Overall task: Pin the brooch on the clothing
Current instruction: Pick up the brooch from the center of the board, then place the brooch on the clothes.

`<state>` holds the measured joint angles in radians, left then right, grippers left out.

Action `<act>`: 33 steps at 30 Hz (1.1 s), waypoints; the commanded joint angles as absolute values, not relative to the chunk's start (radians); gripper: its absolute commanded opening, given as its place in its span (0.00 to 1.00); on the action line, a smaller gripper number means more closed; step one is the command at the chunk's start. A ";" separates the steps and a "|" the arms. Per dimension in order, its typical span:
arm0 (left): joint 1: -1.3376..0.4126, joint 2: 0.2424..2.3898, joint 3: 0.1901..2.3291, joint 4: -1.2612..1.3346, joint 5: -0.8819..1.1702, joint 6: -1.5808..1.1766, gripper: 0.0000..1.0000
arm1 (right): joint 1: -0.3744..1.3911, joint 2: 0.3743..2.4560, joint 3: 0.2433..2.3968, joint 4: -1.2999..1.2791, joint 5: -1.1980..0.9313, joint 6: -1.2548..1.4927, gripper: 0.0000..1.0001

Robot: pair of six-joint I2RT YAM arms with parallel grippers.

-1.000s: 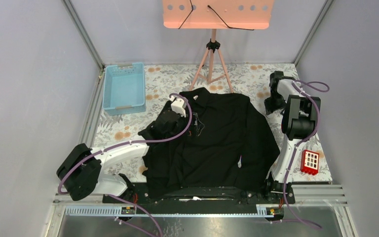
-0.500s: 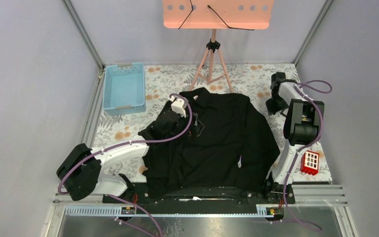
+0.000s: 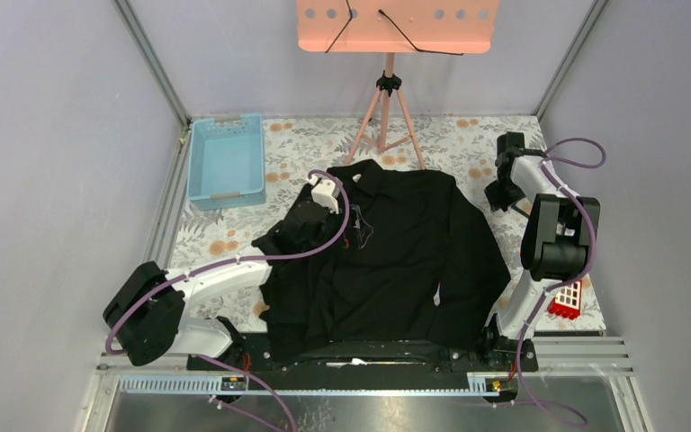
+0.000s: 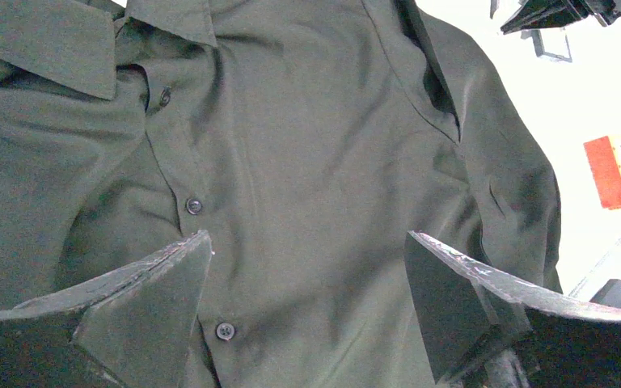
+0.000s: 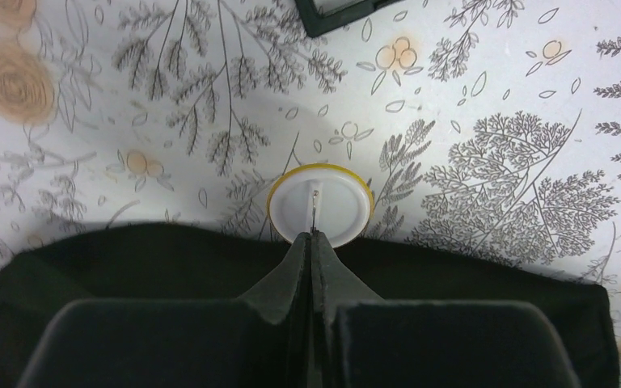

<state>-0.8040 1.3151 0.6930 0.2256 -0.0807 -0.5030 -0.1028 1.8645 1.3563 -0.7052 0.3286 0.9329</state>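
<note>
Overhead, the right arm's elbow has swung toward the near edge, now partly hiding the red block [image 3: 569, 303] by the right edge of the bench [image 3: 450, 135]. Its right pincer [image 3: 498, 193] has barely shifted beside the black shirt [image 3: 396, 252] sprawled mid-bench. The left pincer [image 3: 310, 216] has stayed over the shirt's front. The arm is probably re-posing for its approach; nothing looks pinned yet.

From the left wrist, the left pincer [image 4: 307, 242] gapes wide and empty above soft, matte, creased cloth with small round buttons [image 4: 194, 205].

From the right wrist, the right pincer [image 5: 314, 234] is closed tight, its tips on the thin metal pin of the brooch [image 5: 319, 202]. The brooch is a round white disc with a yellow rim, over the flower-printed bench just past the shirt's edge.
</note>
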 commanded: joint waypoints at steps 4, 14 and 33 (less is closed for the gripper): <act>-0.799 1.293 0.669 0.250 -0.086 -0.527 0.97 | -0.042 1.749 1.279 -0.691 0.267 0.763 0.00; -0.799 1.232 0.591 0.202 -0.148 -0.577 0.97 | 0.183 1.607 1.206 -0.718 0.237 0.623 0.00; -0.799 1.097 0.425 0.146 -0.182 -0.762 0.97 | 0.754 1.753 1.105 -0.504 0.091 0.687 0.21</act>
